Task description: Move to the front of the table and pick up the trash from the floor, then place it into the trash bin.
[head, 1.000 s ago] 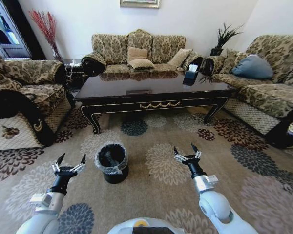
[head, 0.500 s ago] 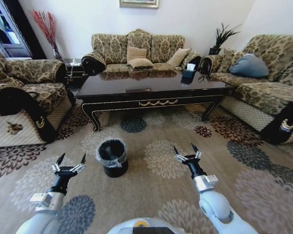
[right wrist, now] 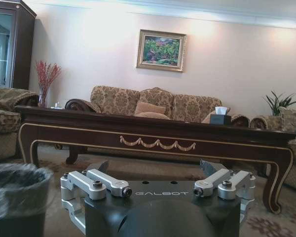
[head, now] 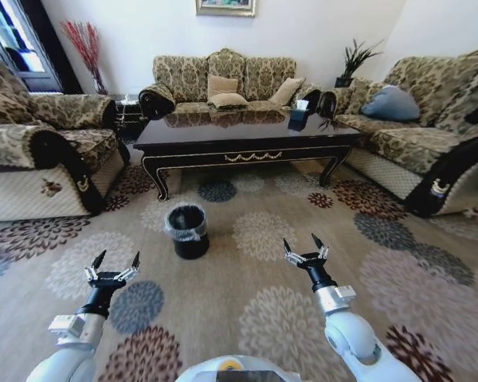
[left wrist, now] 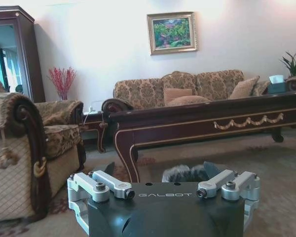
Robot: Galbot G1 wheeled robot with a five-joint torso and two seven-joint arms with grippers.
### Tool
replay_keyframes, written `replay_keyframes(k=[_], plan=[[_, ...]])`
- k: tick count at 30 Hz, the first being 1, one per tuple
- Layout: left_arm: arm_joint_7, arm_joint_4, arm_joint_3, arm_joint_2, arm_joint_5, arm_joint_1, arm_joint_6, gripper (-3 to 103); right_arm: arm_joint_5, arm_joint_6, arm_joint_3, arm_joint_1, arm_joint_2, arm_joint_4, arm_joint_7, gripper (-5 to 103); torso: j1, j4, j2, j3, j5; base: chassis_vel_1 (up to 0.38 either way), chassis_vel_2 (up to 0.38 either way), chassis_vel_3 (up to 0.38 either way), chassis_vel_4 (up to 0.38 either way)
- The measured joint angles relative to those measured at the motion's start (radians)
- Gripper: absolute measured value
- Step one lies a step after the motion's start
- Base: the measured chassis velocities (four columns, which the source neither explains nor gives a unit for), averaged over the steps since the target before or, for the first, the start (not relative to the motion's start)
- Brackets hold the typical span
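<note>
Two pincers are seen in the head view, the left pincer and the right pincer, both spread open and held empty above the patterned carpet. The trash bin is stood on the carpet between them and the desk. From the left wrist, the desk is viewed beyond the open fingers. From the right wrist, the trash bin is seen beside the pincer.

The black, bag-lined trash bin stands upright on the carpet before the glossy dark table.
</note>
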Motion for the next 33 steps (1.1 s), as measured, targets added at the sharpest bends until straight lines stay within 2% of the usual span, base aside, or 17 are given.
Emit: replay_keyframes(k=[5, 7, 9, 13, 16, 19, 22, 25, 29, 33], plan=[[0.0, 0.0, 0.0, 0.0, 0.0, 0.0, 0.0, 100, 0.0, 0.0, 0.0, 0.0, 0.0, 0.0, 0.0, 100, 0.0, -0.0001, 0.0, 0.0, -0.0006, 0.364, -0.368, -0.357, 0.339], [0.0, 0.0, 0.0, 0.0, 0.0, 0.0, 0.0, 100, 0.0, 0.0, 0.0, 0.0, 0.0, 0.0, 0.0, 100, 0.0, -0.0002, 0.0, 0.0, 0.0006, 0.365, -0.354, -0.386, 0.354], [0.0, 0.0, 0.0, 0.0, 0.0, 0.0, 0.0, 100, 0.0, 0.0, 0.0, 0.0, 0.0, 0.0, 0.0, 100, 0.0, 0.0002, 0.0, 0.0, -0.001, 0.359, -0.362, -0.33, 0.374], [0.0, 0.0, 0.0, 0.0, 0.0, 0.0, 0.0, 100, 0.0, 0.0, 0.0, 0.0, 0.0, 0.0, 0.001, 100, 0.0, -0.0001, 0.0, 0.0, 0.0006, 0.364, -0.36, -0.368, 0.369], [0.0, 0.0, 0.0, 0.0, 0.0, 0.0, 0.0, 100, 0.0, 0.0, 0.0, 0.0, 0.0, 0.0, 0.001, 100, 0.0, -0.0003, 0.0, 0.0, -0.0006, 0.34, -0.334, -0.339, 0.292], [0.0, 0.0, 0.0, 0.0, 0.0, 0.0, 0.0, 100, 0.0, 0.0, 0.0, 0.0, 0.0, 0.0, 0.001, 100, 0.0, 0.0, 0.0, 0.0, 0.0003, 0.349, -0.349, -0.346, 0.342], [0.0, 0.0, 0.0, 0.0, 0.0, 0.0, 0.0, 100, 0.0, 0.0, 0.0, 0.0, 0.0, 0.0, 0.001, 100, 0.0, 0.0001, 0.0, 0.0, -0.0007, 0.363, -0.335, -0.331, 0.369], [0.0, 0.0, 0.0, 0.0, 0.0, 0.0, 0.0, 100, 0.0, 0.0, 0.0, 0.0, 0.0, 0.0, 0.001, 100, 0.0, 0.0002, 0.0, 0.0, -0.0001, 0.367, -0.353, -0.376, 0.369], [0.0, 0.0, 0.0, 0.0, 0.0, 0.0, 0.0, 100, 0.0, 0.0, 0.0, 0.0, 0.0, 0.0, 0.001, 100, 0.0, -0.0003, 0.0, 0.001, 0.0002, 0.355, -0.35, -0.37, 0.359], [0.0, 0.0, 0.0, 0.0, 0.0, 0.0, 0.0, 100, 0.0, 0.0, 0.0, 0.0, 0.0, 0.0, 0.001, 100, 0.0, 0.0002, 0.0, 0.0, -0.001, 0.3, -0.319, -0.302, 0.304]])
